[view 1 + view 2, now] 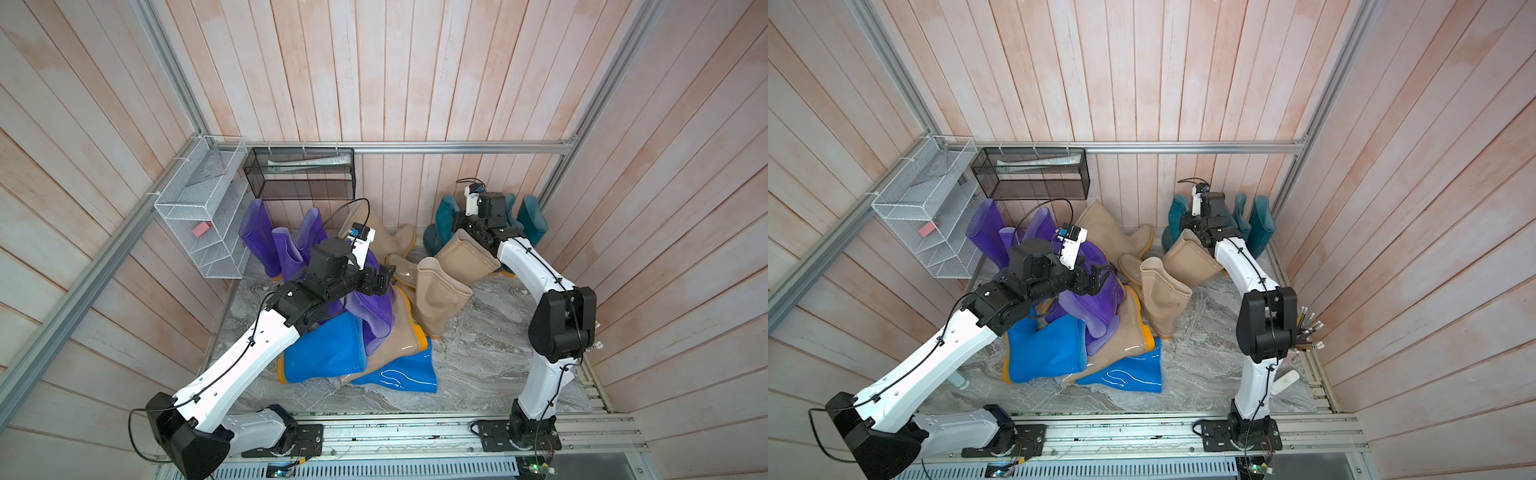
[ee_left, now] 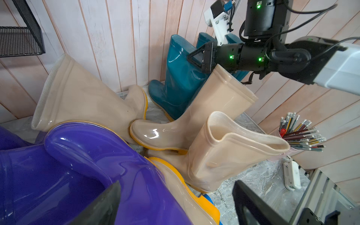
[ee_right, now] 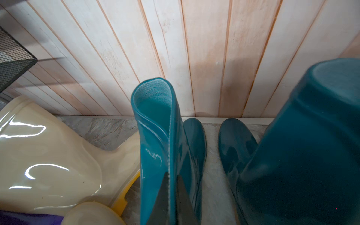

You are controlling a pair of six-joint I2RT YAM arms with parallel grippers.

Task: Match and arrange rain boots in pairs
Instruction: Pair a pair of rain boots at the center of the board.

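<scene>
The rain boots crowd the marble floor in both top views. Purple boots (image 1: 257, 232) stand at the back left, and more purple ones (image 1: 370, 307) lie heaped on two bright blue boots (image 1: 324, 353) and a beige one (image 1: 401, 332). Other beige boots (image 1: 440, 299) lean in the middle. Dark teal boots (image 1: 534, 220) stand at the back right wall. My left gripper (image 2: 176, 187) hangs open just above a purple boot (image 2: 87, 155). My right gripper (image 3: 172, 183) is shut on the shaft rim of an upright teal boot (image 3: 155, 126), both fingers outside, pinching its two sides together.
A white wire shelf (image 1: 199, 212) and a black mesh shelf (image 1: 299, 174) hang at the back left. A cup of pencils (image 2: 300, 136) and a small white device (image 2: 291, 175) sit by the right wall. Another teal boot (image 3: 311, 136) stands close beside the held one.
</scene>
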